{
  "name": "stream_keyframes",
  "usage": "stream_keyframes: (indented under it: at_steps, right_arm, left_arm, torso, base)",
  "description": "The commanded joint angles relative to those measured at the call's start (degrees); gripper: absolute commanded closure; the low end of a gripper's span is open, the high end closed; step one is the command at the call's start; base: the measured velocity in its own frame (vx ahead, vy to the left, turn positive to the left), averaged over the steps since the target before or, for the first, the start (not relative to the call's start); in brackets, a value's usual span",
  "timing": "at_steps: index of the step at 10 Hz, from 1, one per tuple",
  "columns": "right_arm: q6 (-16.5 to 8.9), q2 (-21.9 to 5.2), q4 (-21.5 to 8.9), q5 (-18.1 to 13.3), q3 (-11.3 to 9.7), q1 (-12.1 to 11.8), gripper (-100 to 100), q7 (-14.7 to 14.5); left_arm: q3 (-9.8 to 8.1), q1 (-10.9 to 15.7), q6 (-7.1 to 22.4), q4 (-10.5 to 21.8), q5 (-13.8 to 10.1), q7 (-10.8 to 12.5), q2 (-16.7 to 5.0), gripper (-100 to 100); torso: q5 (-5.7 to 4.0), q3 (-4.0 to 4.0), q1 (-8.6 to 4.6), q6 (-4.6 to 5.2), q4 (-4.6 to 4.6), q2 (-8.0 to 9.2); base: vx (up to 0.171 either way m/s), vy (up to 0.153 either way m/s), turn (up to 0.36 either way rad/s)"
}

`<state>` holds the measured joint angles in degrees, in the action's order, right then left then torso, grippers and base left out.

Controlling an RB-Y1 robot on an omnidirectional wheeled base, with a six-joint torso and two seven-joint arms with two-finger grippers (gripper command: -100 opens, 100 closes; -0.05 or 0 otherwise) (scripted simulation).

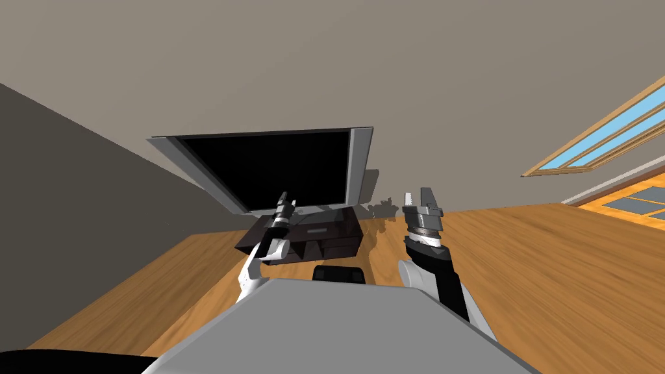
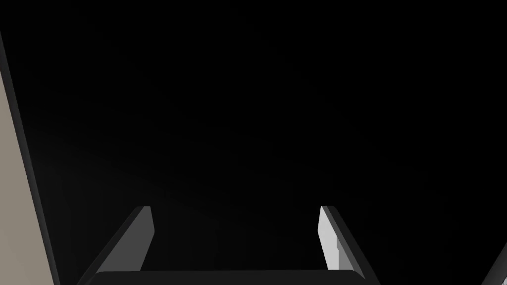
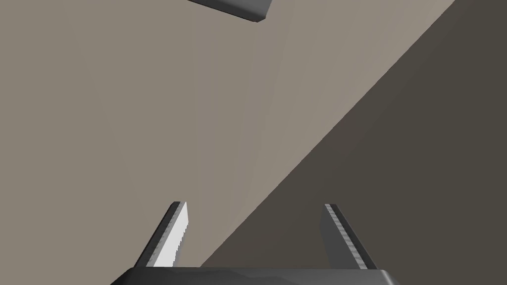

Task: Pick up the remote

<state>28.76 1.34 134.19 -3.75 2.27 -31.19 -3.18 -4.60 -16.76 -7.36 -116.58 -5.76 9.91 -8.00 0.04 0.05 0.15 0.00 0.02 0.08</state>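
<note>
Floor w/ TV stand part-hidden by L gripper

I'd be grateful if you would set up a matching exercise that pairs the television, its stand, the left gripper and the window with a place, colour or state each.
Things:
1. television
2. stand
3. left gripper
4. window

Descriptions:
A. open, close in front of the television
B. wooden frame, far to the right
C. black with a grey frame
D. dark, low, under the television

Pairs: 1-C, 2-D, 3-A, 4-B
</note>
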Motion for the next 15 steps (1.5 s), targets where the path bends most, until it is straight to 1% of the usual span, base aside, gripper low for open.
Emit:
stream_keyframes:
  at_steps: [1, 2, 3, 4, 5, 6, 7, 8, 9, 10, 11, 12, 13, 14, 15]
  right_arm:
    - [0.0, 0.0, 0.0, 0.0, 0.0, 0.0, 0, 0.0]
    - [0.0, 0.0, 0.0, 0.0, 0.0, 0.0, 0, 0.0]
    - [0.0, 0.0, 0.0, 0.0, 0.0, 0.0, 0, 0.0]
    - [0.0, 0.0, 0.0, 0.0, 0.0, 0.0, 0, 0.0]
    - [0.0, 0.0, 0.0, 0.0, 0.0, 0.0, 0, 0.0]
    - [0.0, 0.0, 0.0, 0.0, 0.0, 0.0, 0, 0.0]
    - [0.0, 0.0, 0.0, 0.0, 0.0, 0.0, 0, 0.0]
    - [0.0, 0.0, 0.0, 0.0, 0.0, 0.0, 0, 0.0]
    - [0.0, 0.0, 0.0, 0.0, 0.0, 0.0, 0, 0.0]
    - [0.0, 0.0, 0.0, 0.0, 0.0, 0.0, 0, 0.0]
    - [0.0, 0.0, 0.0, 0.0, 0.0, 0.0, 0, 0.0]
    - [0.0, 0.0, 0.0, 0.0, 0.0, 0.0, 0, 0.0]
    - [0.0, 0.0, 0.0, 0.0, 0.0, 0.0, 0, 0.0]
    - [0.0, 0.0, 0.0, 0.0, 0.0, 0.0, 0, 0.0]
    - [0.0, 0.0, 0.0, 0.0, 0.0, 0.0, 0, 0.0]
  left_arm:
    - [-1.04, 1.5, 2.9, 2.2, -0.9, 0.2, -0.4, -100]
    - [-1.04, 1.5, 4.3, 2.2, -0.9, 0.2, -0.4, -100]
    - [-1.88, 2.9, 6.2, 4.4, -1.6, 0.3, -0.6, -100]
    - [-1.88, 2.9, 7.4, 4.4, -1.6, 0.3, -0.6, -100]
    - [-2.70, 4.3, 9.0, 6.7, -2.3, 0.4, -0.8, -100]
    - [-2.70, 4.3, 10.7, 6.7, -2.3, 0.4, -0.8, -100]
    - [-3.50, 5.8, 12.3, 9.1, -2.9, 0.6, -1.0, -100]
    - [-3.50, 5.8, 13.8, 9.1, -2.9, 0.6, -1.0, -100]
    - [-3.50, 5.8, 13.9, 9.1, -2.9, 0.6, -1.0, -100]
    - [-4.27, 7.3, 16.1, 11.5, -3.5, 0.7, -1.0, -100]
    - [-4.27, 7.3, 17.2, 11.5, -3.5, 0.7, -1.0, -100]
    - [-5.00, 8.8, 18.9, 14.1, -4.0, 0.8, -1.1, -100]
    - [-5.00, 8.8, 20.6, 14.1, -4.0, 0.8, -1.1, -100]
    - [-5.68, 10.4, 22.4, 16.2, -4.4, 0.8, -1.1, -100]
    - [-5.68, 10.4, 23.9, 16.7, -4.4, 0.8, -1.1, -100]
  torso:
    - [0.00, 0.00, 0.00, 0.00, 0.00, 0.00]
    - [0.00, 0.00, 0.01, 0.01, 0.00, 0.00]
    - [0.00, 0.00, -0.01, 0.00, 0.00, 0.00]
    - [0.00, 0.01, 0.02, 0.00, 0.00, 0.03]
    - [0.00, 0.01, -0.02, 0.00, 0.00, 0.01]
    - [0.00, 0.01, -0.01, 0.00, 0.00, 0.02]
    - [0.00, 0.00, -0.02, 0.00, 0.00, 0.00]
    - [0.00, 0.00, 0.01, 0.01, 0.00, 0.01]
    - [0.00, -0.01, -0.02, -0.01, -0.01, -0.02]
    - [-0.02, -0.03, -0.09, -0.01, -0.01, -0.06]
    - [-0.02, -0.02, -0.08, 0.00, -0.01, -0.03]
    - [-0.02, -0.02, -0.08, 0.00, -0.01, -0.04]
    - [-0.01, -0.01, -0.06, 0.00, -0.01, -0.02]
    - [-0.01, -0.02, -0.05, -0.01, -0.01, -0.03]
    - [-0.01, -0.02, -0.03, 0.01, -0.01, -0.04]
  base:
    - [-0.029, 0.040, -0.042]
    - [-0.029, 0.034, -0.028]
    - [-0.039, 0.039, -0.046]
    - [-0.034, 0.032, -0.032]
    - [-0.034, 0.037, -0.056]
    - [-0.030, 0.034, -0.034]
    - [-0.033, 0.037, -0.076]
    - [-0.023, 0.033, -0.032]
    - [-0.008, 0.013, 0.008]
    - [-0.024, 0.016, -0.059]
    - [-0.023, 0.020, -0.042]
    - [-0.028, 0.027, -0.063]
    - [-0.024, 0.028, -0.044]
    - [-0.021, 0.034, -0.076]
    - [-0.015, 0.028, -0.040]
